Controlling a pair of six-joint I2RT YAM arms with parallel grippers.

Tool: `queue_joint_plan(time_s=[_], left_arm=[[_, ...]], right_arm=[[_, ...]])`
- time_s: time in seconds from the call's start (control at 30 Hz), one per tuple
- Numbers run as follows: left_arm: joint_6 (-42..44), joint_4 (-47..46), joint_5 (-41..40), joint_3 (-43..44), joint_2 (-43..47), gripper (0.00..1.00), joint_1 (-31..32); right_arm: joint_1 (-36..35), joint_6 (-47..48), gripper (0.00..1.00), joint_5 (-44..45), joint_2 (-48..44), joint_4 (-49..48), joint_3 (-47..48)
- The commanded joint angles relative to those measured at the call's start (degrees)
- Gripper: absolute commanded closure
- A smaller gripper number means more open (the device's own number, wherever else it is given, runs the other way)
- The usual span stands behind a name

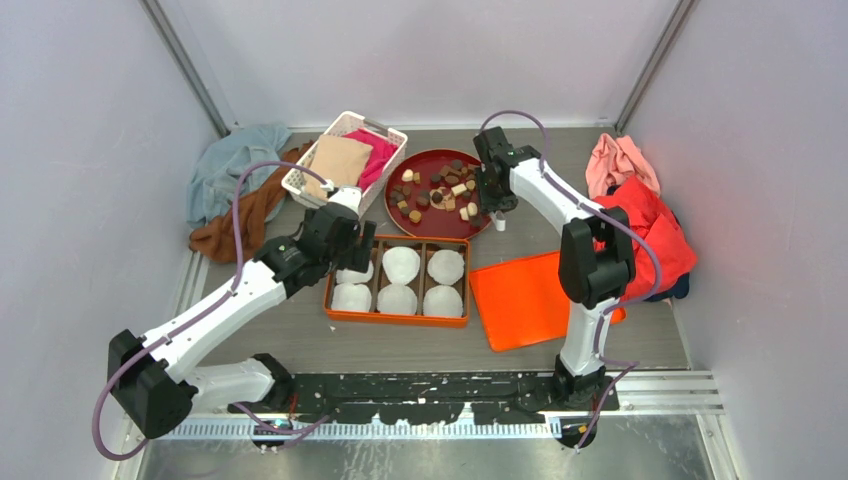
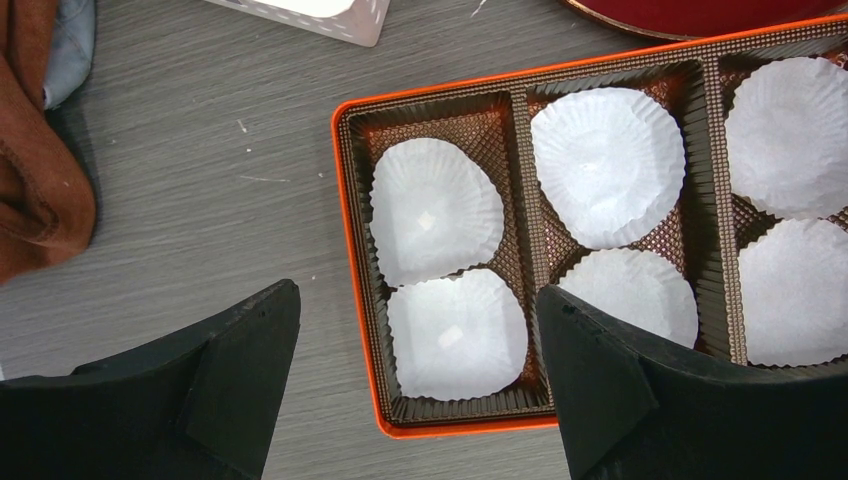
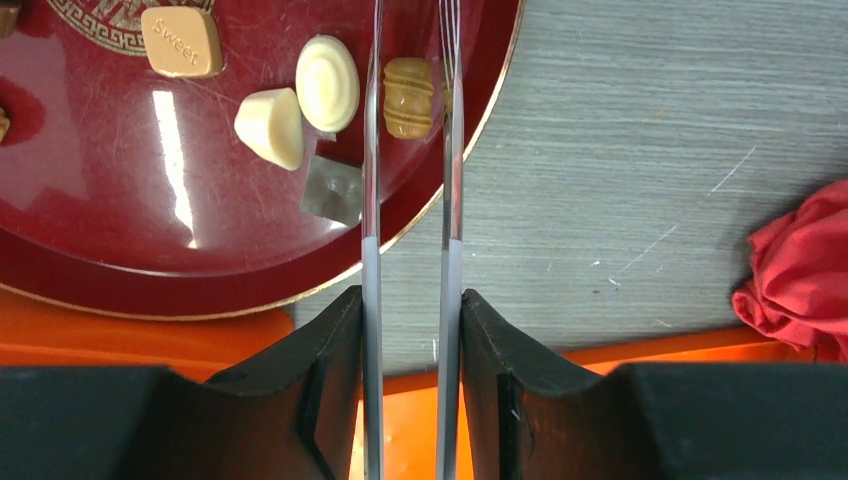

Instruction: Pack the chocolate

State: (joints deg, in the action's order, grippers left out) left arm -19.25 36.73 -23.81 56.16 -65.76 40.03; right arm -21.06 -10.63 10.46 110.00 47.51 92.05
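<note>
Looking down the right jaws, you had the tan chocolate [image 3: 408, 97] between their narrowly parted blades [image 3: 372, 150], long axis along them; whether they gripped was unclear.

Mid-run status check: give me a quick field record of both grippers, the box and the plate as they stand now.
left gripper: open, hovering above the left end of the box
right gripper: shut on tongs, over the plate edge
tongs: tips on either side of a ridged caramel chocolate; cannot tell if it is lifted
box: six paper cups, all empty
plate: red, many loose chocolates on it
packed so far: none
</note>
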Motion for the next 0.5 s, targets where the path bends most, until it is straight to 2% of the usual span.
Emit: queue_joint_plan(time_s=[0.0, 0.47], left_arm=[[0.00, -0.86, -1.76, -0.08, 1.42, 0.11, 0.14], [-0.07, -0.87, -2.19, -0.18, 1.24, 0.11, 0.17]], right_arm=[[-0.21, 0.44, 0.58, 0.65, -3.12, -6.91, -1.28], [-0.13, 0.95, 0.56, -0.64, -1.15, -9.98, -2.03]])
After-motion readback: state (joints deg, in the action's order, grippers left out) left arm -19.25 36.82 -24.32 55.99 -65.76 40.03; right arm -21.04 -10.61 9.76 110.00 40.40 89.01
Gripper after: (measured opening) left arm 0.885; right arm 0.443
